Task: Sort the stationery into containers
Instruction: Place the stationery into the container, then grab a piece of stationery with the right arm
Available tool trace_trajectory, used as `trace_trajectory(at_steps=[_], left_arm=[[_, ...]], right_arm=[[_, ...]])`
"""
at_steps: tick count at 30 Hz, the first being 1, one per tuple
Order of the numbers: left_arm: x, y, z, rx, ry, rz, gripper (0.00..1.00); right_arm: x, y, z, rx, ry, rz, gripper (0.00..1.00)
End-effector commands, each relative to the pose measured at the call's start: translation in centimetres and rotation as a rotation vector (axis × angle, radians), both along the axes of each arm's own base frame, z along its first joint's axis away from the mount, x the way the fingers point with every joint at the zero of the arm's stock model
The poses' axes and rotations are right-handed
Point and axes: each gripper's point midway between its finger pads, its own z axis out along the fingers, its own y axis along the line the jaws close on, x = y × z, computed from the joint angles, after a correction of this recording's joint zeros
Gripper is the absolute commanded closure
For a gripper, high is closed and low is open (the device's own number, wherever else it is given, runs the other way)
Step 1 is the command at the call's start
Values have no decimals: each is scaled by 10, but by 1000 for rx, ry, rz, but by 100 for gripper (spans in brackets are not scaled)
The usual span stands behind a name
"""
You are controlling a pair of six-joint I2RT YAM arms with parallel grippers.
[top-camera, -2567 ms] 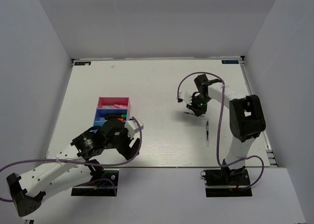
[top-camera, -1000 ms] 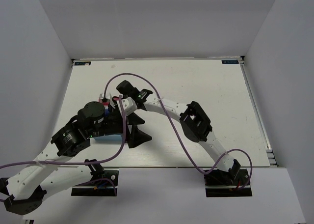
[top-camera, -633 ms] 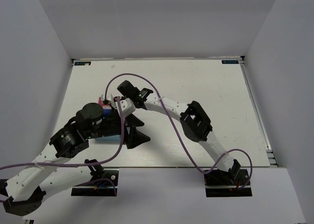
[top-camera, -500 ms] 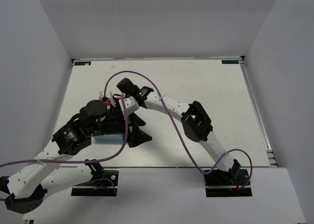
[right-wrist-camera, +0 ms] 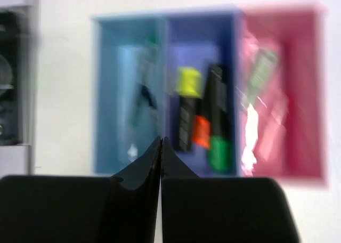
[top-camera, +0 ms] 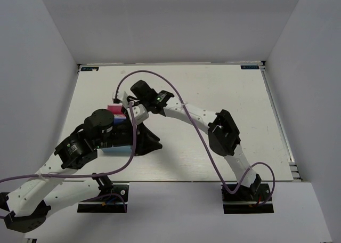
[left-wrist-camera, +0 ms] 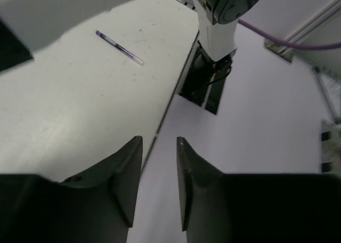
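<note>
- Swung across from the table's (left-wrist-camera: 64, 94) 3 o'clock side since 2.6 s ago, the right pincer (right-wrist-camera: 161, 142) now hangs over the blue tray (right-wrist-camera: 200, 46), fingers pressed together on nothing.
- That tray holds highlighters (right-wrist-camera: 187, 83) capped yellow, orange and green.
- At its 12 o'clock adjoins the pink tray (right-wrist-camera: 303, 94), at 6 o'clock the light blue tray (right-wrist-camera: 101, 94); their contents are blurred.
- Slightly parted and empty, the left pincer (left-wrist-camera: 159, 142) has a pen (left-wrist-camera: 118, 47) lying on the table at its 3 o'clock.
</note>
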Motion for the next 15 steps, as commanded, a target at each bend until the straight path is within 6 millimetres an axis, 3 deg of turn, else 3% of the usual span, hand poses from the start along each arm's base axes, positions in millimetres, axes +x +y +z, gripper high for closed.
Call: trace_trajectory(at_steps=[1,2,3,4,5,6,7,8,9,10,11,12,13,14,15], left_arm=[[-5,0,4,7,-5,-27,62],[-3,0,-1,25,0,-22,74],[-1,1,-19,71,19,-14,85],[1,2,-26,93,24,-3,100],[2,2,-34,110,36,-2,100],[4,2,-56,149,62,1,100],[5,1,-64,160,66,5,100],[6,1,-72,172,73,7,98],[8,1,-86,191,78,17,88],[18,5,-101,224,70,73,55],[22,6,-116,249,79,92,49],[25,7,-124,268,80,104,43],[30,8,-136,293,76,123,25],[33,8,-148,314,81,134,25],[35,7,-153,321,85,140,25]], right_arm=[[88,-55,33,-71,-198,-435,100],[97,-71,52,-59,-216,-511,100],[124,-115,30,-153,-169,-676,100],[140,-143,28,-189,-156,-774,92],[133,-152,38,-189,-146,-792,79],[138,-203,15,-287,-65,-893,68],[135,-221,25,-275,-22,-951,64],[133,-267,-9,-371,58,-1035,61],[132,-284,-1,-364,58,-1091,58],[130,-308,3,-398,42,-1170,54],[127,-327,0,-436,41,-1230,52],[118,-357,-21,-517,69,-1290,51],[102,-381,-27,-595,70,-1359,46],[88,-403,-46,-669,110,-1388,46],[79,-410,-51,-695,134,-1393,44]])
